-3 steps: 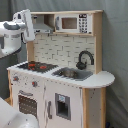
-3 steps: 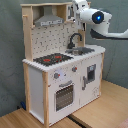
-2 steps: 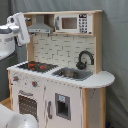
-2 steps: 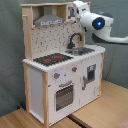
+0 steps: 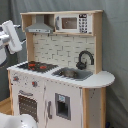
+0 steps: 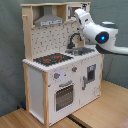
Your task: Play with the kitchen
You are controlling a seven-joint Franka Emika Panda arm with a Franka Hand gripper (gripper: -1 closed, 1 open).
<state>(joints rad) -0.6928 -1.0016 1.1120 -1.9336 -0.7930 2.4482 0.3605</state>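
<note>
While the toy kitchen (image 5: 60, 70) fills the middle of both exterior views, standing on a wooden floor (image 6: 107, 107) before a grey curtain (image 5: 115, 45), the arm sits up at its top corner and touches nothing that can be made out. In the second exterior view the white arm (image 6: 97, 32) reaches in from the second exterior view's right, its end near the upper cabinet (image 6: 75, 10) and above the black faucet (image 6: 74, 39). In the first exterior view only a white block of the arm (image 5: 10, 36) shows at the first exterior view's left edge, beside the grey hood (image 5: 40, 26).

Playing well here, as I judge it, means picking one target and coming at it slowly and squarely: the hob (image 5: 36, 65) with its red rings, the steel sink (image 5: 71, 73), or the oven door (image 6: 64, 96) lower down. The faucet stands closest to the arm, so any descent should clear it and the hood's edge.

The pincer is spread, and nothing appears to be held.
</note>
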